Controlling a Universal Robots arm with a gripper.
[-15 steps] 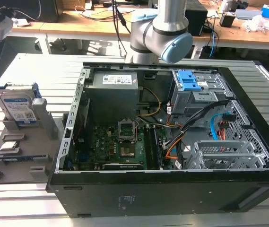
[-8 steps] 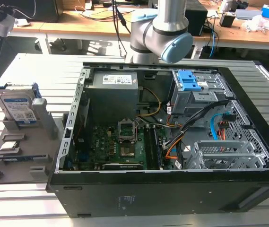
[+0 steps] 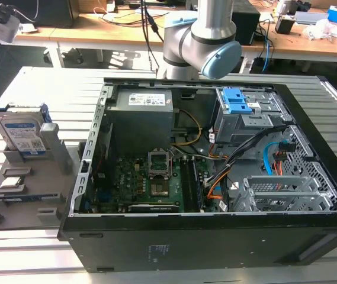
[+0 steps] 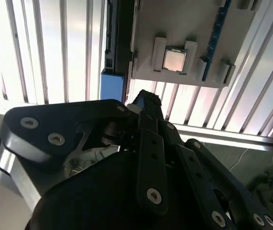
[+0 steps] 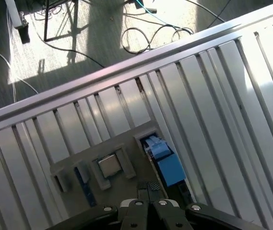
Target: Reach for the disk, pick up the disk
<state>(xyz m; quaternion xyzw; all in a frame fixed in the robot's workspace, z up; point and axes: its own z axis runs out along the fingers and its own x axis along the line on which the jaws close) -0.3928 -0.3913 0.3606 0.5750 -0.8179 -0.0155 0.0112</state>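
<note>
The disk (image 3: 21,133) stands on edge in a grey holder (image 3: 53,148) on the slatted table (image 3: 38,83), at the exterior view's left of the open computer case (image 3: 215,248). In the first wrist view the gripper (image 5: 148,187) hangs over that holder, its fingertips pressed together on nothing, near the disk's blue top edge.

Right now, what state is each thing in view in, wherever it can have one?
disk: standing on edge in the grey holder, not gripped.
gripper: jaws shut, empty, over the holder, apart from the disk.
computer case: lying on its side, side panel off, inside exposed.
processor chip: lying flat in its slot on the holder.
</note>
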